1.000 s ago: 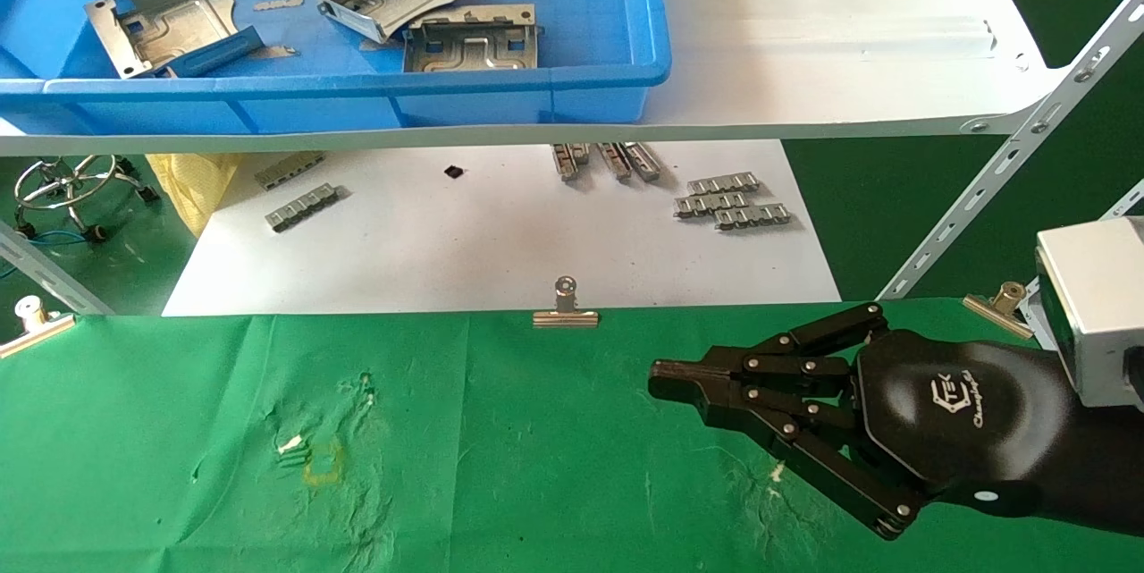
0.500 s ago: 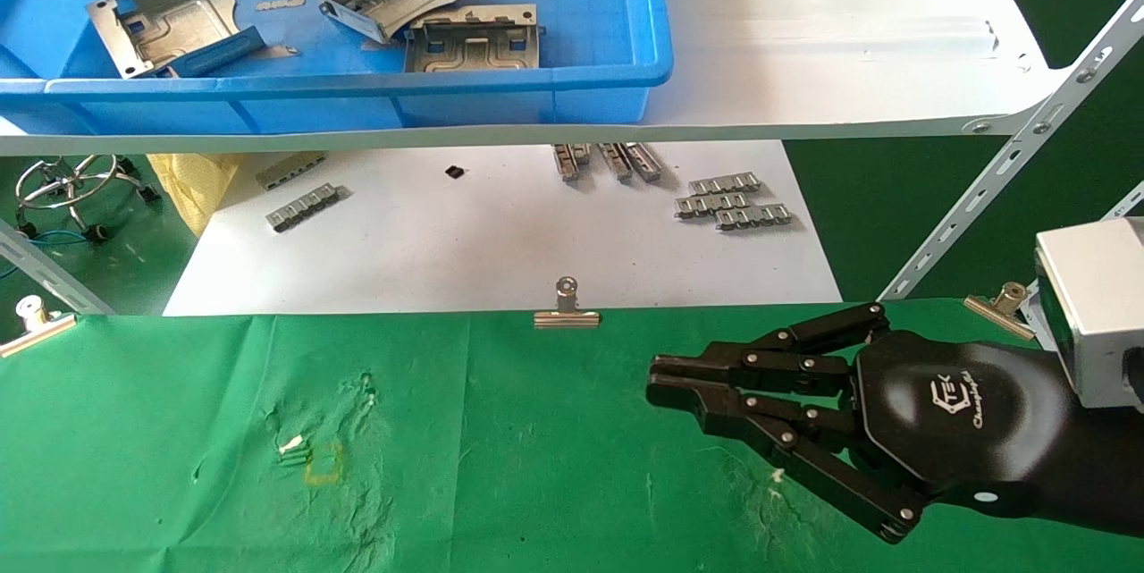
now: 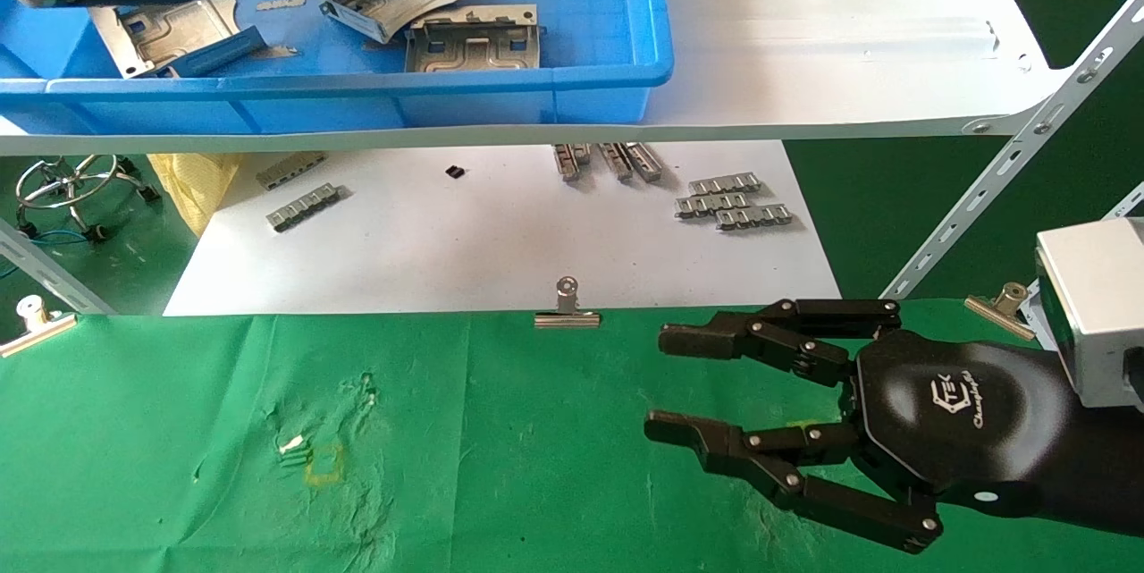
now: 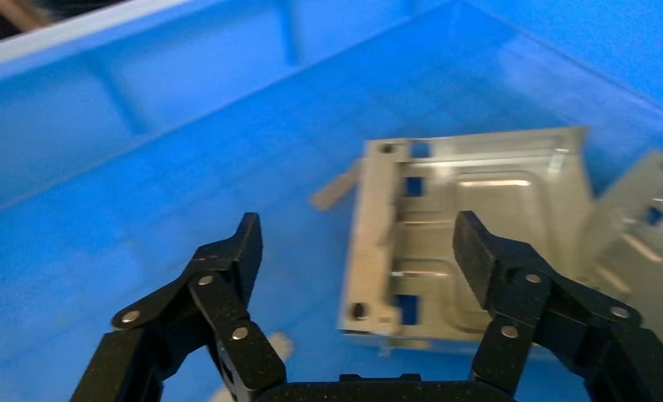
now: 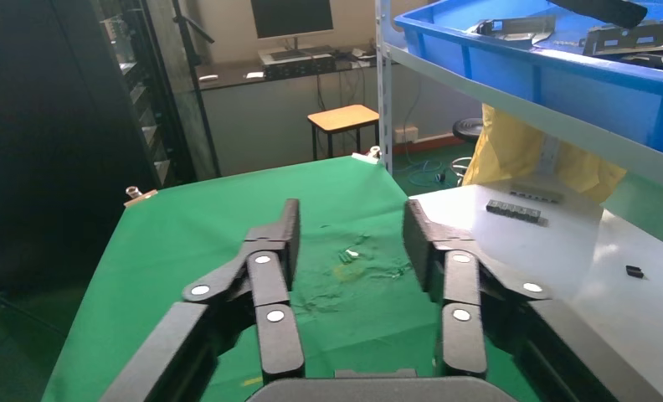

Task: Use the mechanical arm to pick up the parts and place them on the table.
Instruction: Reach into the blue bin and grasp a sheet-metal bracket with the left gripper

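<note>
Left gripper (image 4: 357,239): fingers spread above a part (image 4: 466,239) in blue bin (image 3: 572,81). Right gripper (image 3: 666,381): fingers spread, empty, over green surface (image 3: 500,466). Right wrist view alone shows monitor (image 5: 292,17).

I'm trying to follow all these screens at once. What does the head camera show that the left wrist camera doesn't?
Of the two, only the head view shows the green cloth table, the white shelf board, the small grey ridged strips, a binder clip and the right gripper, its jaws open over the cloth. Only the left wrist view shows the left gripper from behind, jaws spread around one edge of a metal plate. Both show the blue bin holding the plates.
</note>
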